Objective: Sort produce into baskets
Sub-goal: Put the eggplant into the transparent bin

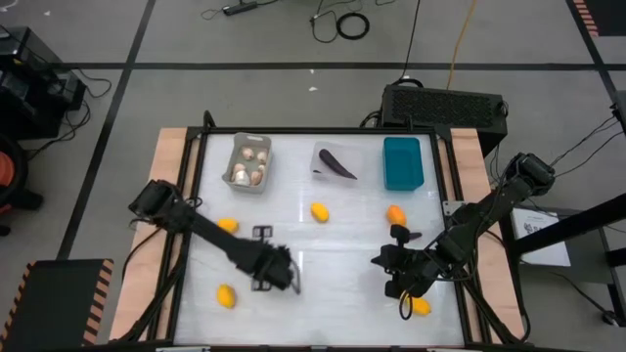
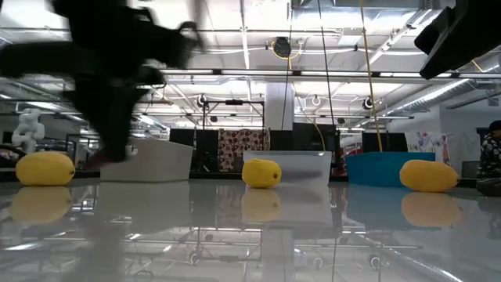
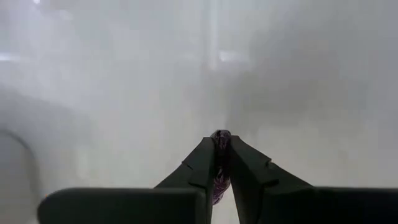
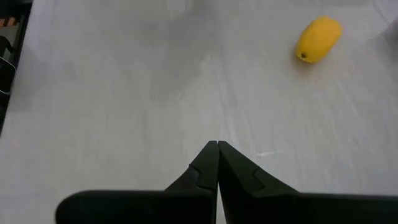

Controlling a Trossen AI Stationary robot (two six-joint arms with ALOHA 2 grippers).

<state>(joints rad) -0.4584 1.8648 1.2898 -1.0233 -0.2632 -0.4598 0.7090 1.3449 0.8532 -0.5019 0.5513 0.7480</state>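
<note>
Purple eggplant (image 3: 220, 163) in left gripper (image 3: 219, 144)

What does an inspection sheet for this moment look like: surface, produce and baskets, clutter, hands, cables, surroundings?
Surface: white table, glossy, wooden strips along both sides.
Job's things: grey basket holds mushrooms; clear basket holds one eggplant; blue basket shows nothing inside. Five yellow fruits loose on the table, e.g..
Clutter: nothing seen on the table.
Hands: left hand shut on a purple eggplant piece, near the table's front middle; right hand shut, holding nothing, front right.
Cables: several on the floor behind the table.
Surroundings: black vented box behind the blue basket; workshop room beyond.
</note>
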